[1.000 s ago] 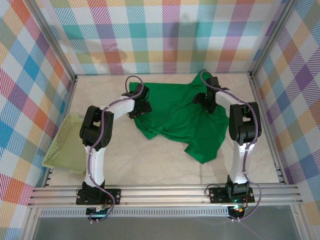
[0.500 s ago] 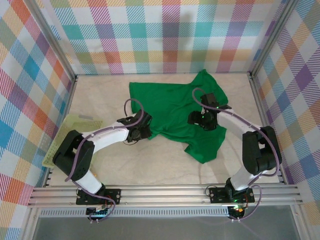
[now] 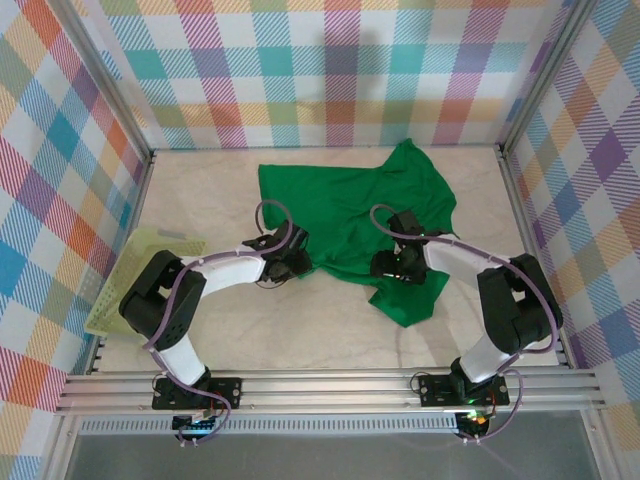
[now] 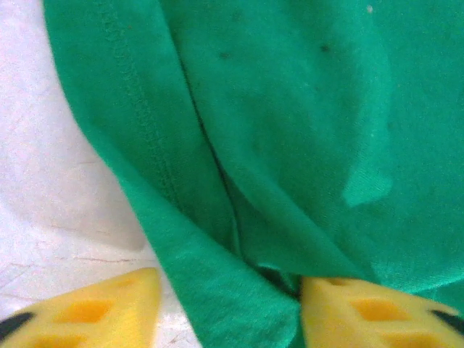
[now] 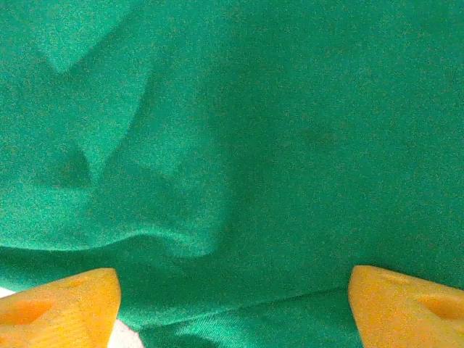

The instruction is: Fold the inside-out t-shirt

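The bright green t-shirt (image 3: 345, 215) lies rumpled across the back middle of the table, with one flap reaching toward the near right (image 3: 405, 300). My left gripper (image 3: 290, 262) rests low at the shirt's near left edge. In the left wrist view the left gripper (image 4: 228, 312) is open, its yellow fingertips (image 4: 80, 312) either side of a stitched fold of the t-shirt (image 4: 275, 130). My right gripper (image 3: 392, 265) hovers over the shirt's near right part. In the right wrist view the right gripper (image 5: 232, 304) is open wide above the t-shirt (image 5: 239, 145), and nothing is pinched.
A pale yellow-green mesh basket (image 3: 140, 285) sits at the table's left edge. Checked walls and metal frame rails enclose the table on three sides. Bare tabletop (image 3: 300, 330) lies between the shirt and the arm bases.
Both grippers came from the shirt's far part toward its near edge. The shirt went from bunched between them to lying flatter.
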`<state>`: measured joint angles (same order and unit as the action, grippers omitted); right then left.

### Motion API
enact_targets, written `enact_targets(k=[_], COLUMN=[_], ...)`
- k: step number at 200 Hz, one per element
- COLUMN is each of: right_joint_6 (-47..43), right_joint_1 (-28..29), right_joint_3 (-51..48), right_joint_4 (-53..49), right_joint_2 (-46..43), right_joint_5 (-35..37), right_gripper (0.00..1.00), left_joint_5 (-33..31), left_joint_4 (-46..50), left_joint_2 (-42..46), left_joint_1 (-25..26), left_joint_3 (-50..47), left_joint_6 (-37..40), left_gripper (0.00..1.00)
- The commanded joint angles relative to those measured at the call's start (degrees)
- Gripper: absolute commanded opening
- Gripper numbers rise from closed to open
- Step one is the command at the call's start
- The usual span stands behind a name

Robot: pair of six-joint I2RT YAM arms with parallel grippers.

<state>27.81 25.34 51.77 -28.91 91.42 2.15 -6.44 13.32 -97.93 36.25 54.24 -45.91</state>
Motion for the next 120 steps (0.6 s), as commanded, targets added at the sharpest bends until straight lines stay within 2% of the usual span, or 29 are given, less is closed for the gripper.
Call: enact_targets(k=[1, 25, 50, 70, 89, 101, 120], right_joint_6=[2.32, 3.85, 4.68, 5.60, 6.49, 6.76, 5.77], right_joint_1=[1.28, 2.25, 3.65, 3.62, 3.09, 1.45, -2.56], right_joint_3=[-0.41, -0.92, -1.44, -1.19, -0.74, -0.94, -0.79], right_joint_4=[-5.22, -7.82, -6.37, -5.74, -7.20, -7.45, -6.95], right_joint_2=[-1.60, -1.40, 0.43, 1.83, 1.63, 0.39, -1.24], right_joint_5=[4.42, 5.74, 3.74, 4.75, 10.44, 12.43, 12.98], right_gripper=[0.85, 0.84, 0.71, 0.57, 0.27, 0.12, 0.00], left_joint_5=[-0.04, -0.68, -2.11, -4.24, -5.22, -4.26, -2.71], left_joint_4=[-0.31, 0.66, 1.81, 2.15, 2.14, 0.07, -3.03], left_joint_2=[-1.65, -2.11, -1.08, 1.23, 4.67, 7.77, 11.73], left_joint_1=[0.05, 0.05, 0.05, -0.19, -1.30, -2.58, -4.67], left_joint_3=[1.99, 3.31, 4.11, 3.96, 1.89, -0.88, -4.80], left_joint_6=[1.29, 2.92, 4.73, 6.55, 8.12, 8.81, 9.98], left_gripper=[0.39, 0.20, 0.09, 0.05, 0.04, 0.03, 0.03])
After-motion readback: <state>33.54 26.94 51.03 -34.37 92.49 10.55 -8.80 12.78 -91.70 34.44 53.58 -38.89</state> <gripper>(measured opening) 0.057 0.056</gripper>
